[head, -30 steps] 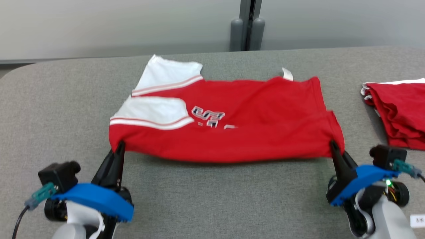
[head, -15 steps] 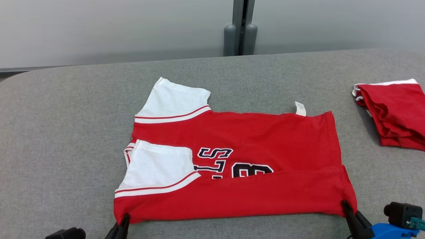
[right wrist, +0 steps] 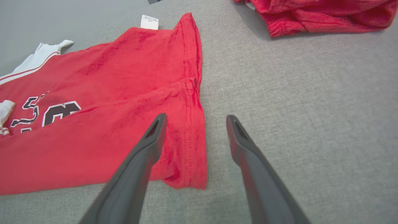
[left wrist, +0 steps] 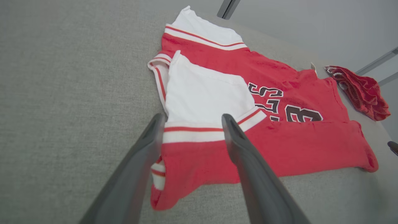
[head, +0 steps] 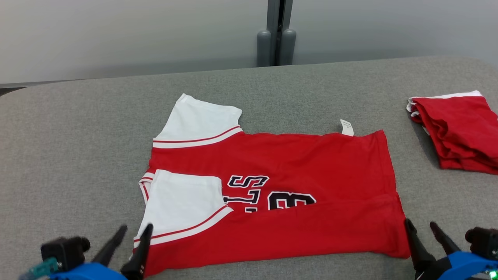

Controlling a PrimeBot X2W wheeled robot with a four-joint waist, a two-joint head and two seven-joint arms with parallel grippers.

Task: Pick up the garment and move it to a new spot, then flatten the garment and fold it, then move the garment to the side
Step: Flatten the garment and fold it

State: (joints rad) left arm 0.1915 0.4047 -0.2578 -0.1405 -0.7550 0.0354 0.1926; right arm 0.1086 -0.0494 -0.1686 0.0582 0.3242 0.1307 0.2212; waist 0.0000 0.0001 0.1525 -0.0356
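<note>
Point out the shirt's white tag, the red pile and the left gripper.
white tag [head: 346,127], head view, middle of the label.
red pile [head: 459,132], head view, top layer.
left gripper [head: 136,227], head view, between its fingertips.

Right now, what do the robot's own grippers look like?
The left gripper and right gripper each have two long, dark grey fingers tapering to narrow tips. Behind each sits a blue bracket and a small black box. A teal plug sits by the left one; a green light glows beside the right.
</note>
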